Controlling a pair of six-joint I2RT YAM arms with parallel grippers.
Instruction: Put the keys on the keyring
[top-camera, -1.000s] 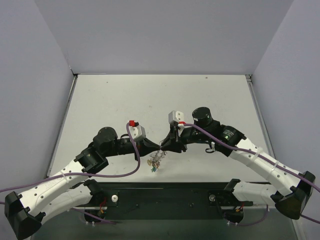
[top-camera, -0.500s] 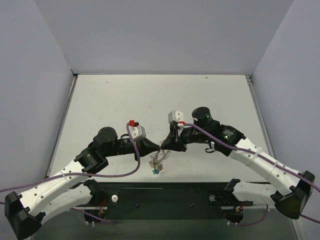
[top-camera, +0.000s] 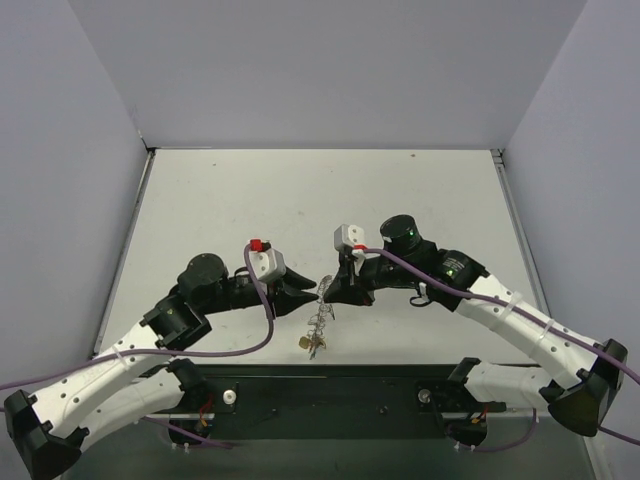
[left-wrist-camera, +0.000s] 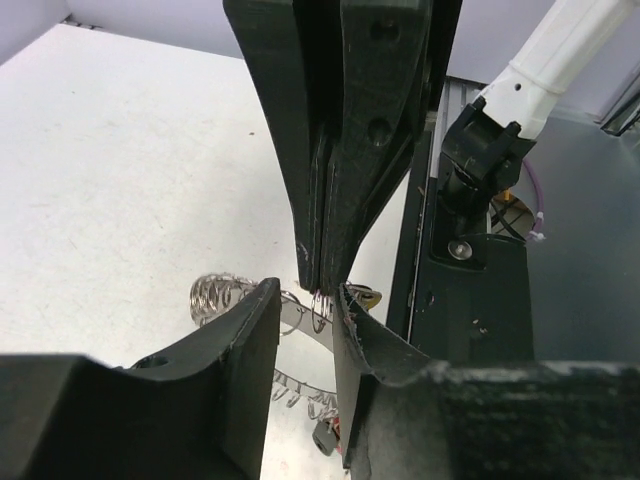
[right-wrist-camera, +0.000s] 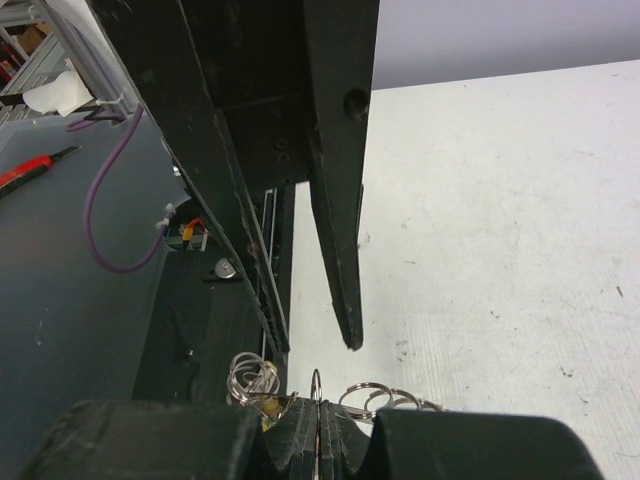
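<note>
Near the table's (top-camera: 300, 200) front edge, the right gripper (top-camera: 330, 289) pinches the keyring (left-wrist-camera: 212, 296); the left gripper (top-camera: 307, 289) stands with fingers apart. It looks light, springy and slippery, best held by the rim.

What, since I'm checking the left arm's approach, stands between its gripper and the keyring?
Nothing visible does. The left gripper is open, and a thin loop of the keyring lines up with its gap, just off the fingertips. The right gripper pinches the keyring from the right side.
</note>
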